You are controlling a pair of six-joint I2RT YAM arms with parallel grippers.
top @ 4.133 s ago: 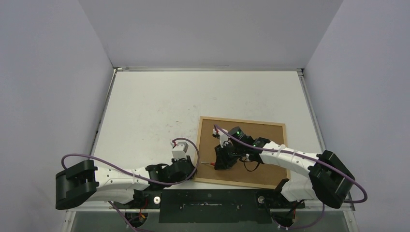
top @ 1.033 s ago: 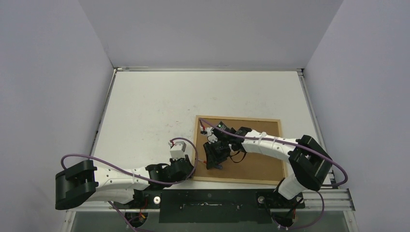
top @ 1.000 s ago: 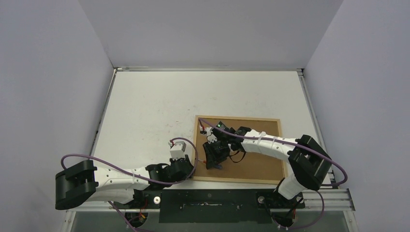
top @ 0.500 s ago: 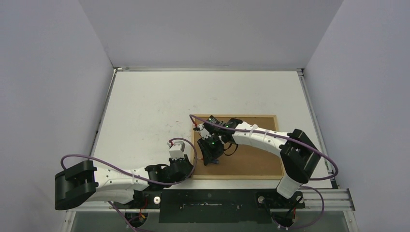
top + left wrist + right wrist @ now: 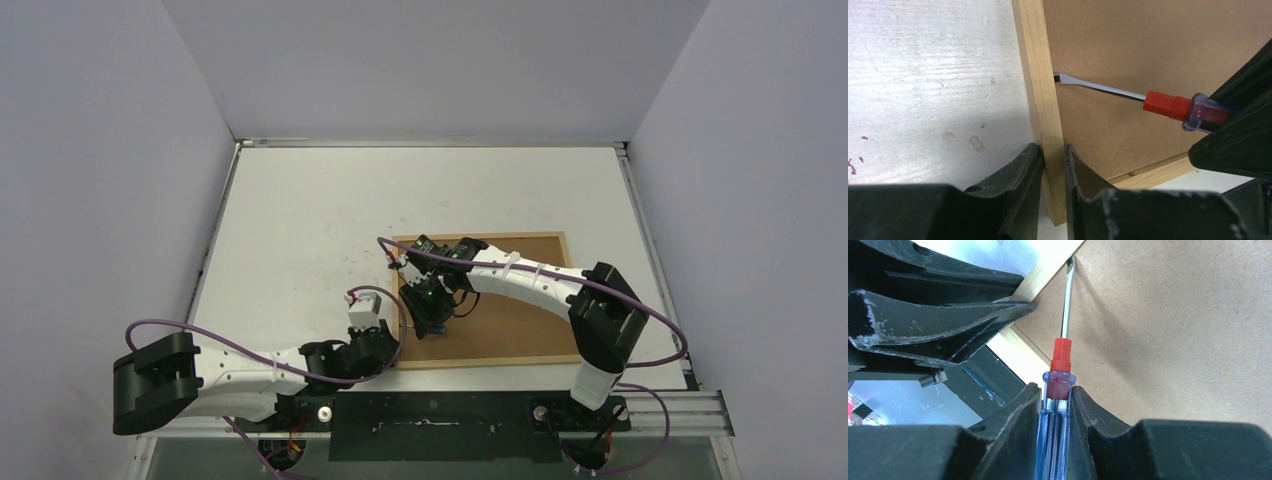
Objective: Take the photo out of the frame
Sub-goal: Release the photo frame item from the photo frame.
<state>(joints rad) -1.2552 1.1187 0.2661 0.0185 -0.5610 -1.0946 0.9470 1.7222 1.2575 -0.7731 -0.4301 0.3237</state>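
The light wooden frame [image 5: 548,238] lies face down near the table's front, with the brown backing panel [image 5: 510,320] in it; the photo is hidden. My left gripper [image 5: 1053,165] is shut on the frame's left moulding [image 5: 1040,90] near its front corner, also seen from above [image 5: 393,352]. My right gripper [image 5: 1055,400] is shut on a screwdriver [image 5: 1060,370] with a clear blue handle and red collar. Its flat tip [image 5: 1058,76] touches the seam between moulding and backing panel [image 5: 1148,45]. The right gripper shows from above [image 5: 430,305] over the frame's left part.
The white table top [image 5: 330,220] stretches left of and behind the frame. Grey walls stand on three sides. The arm bases and a black rail [image 5: 430,412] lie along the near edge.
The frame has turned and shifted left, its far edge now level. My right gripper has moved left with the screwdriver, bringing the tip to the left moulding. The left gripper has stayed on the corner.
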